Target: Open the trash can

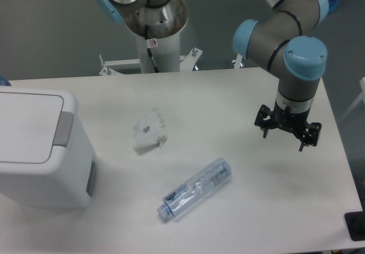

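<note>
Here, in the fixed camera view, a white bench (228, 94) is seen from above and in front. The trash can (40, 148) stands at the left edge of the bench, partly cut off by the frame; its flat white lid (25, 125) is down, and the grey push tab (63, 128) is seen at the lid's right end. A crumpled white paper packet (149, 129) lies near the middle of the bench, just right of the trash can but apart from it. A clear plastic bottle (197, 188) lies on its side nearer the front, tilted, with its neck pointing to the near left. The arm (285, 31) reaches in from the far right, and its claw (287, 133) hangs over the right part of the bench, well apart from the trash can, the packet and the bottle. The fingers (303, 141) are spread apart, and nothing is held between them. The arm's white mounting column (154, 37) is seen beyond the far edge of the bench.
</note>
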Motion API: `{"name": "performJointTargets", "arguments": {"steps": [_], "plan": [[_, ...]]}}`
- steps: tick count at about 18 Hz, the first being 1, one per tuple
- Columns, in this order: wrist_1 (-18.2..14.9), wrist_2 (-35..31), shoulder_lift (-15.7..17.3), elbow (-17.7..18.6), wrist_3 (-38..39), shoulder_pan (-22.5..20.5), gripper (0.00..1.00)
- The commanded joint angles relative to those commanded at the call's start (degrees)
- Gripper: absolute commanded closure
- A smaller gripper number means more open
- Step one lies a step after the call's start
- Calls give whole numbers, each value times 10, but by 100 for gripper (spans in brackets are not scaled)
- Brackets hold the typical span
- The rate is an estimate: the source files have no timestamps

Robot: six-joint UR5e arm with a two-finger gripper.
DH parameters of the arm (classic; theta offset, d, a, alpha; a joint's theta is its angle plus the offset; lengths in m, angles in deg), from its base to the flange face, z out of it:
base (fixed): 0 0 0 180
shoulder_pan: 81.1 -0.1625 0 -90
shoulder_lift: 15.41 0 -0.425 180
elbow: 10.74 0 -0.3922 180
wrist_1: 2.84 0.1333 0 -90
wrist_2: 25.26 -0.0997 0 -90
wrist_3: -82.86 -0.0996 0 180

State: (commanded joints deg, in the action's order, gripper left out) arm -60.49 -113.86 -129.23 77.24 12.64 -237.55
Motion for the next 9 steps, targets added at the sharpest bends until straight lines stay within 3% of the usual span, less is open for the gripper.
{"name": "performJointTargets", "arguments": {"steps": [6, 9], "plan": [[-4, 6, 13, 10, 7, 5, 0], [-7, 6, 26, 14, 58, 24, 0]]}}
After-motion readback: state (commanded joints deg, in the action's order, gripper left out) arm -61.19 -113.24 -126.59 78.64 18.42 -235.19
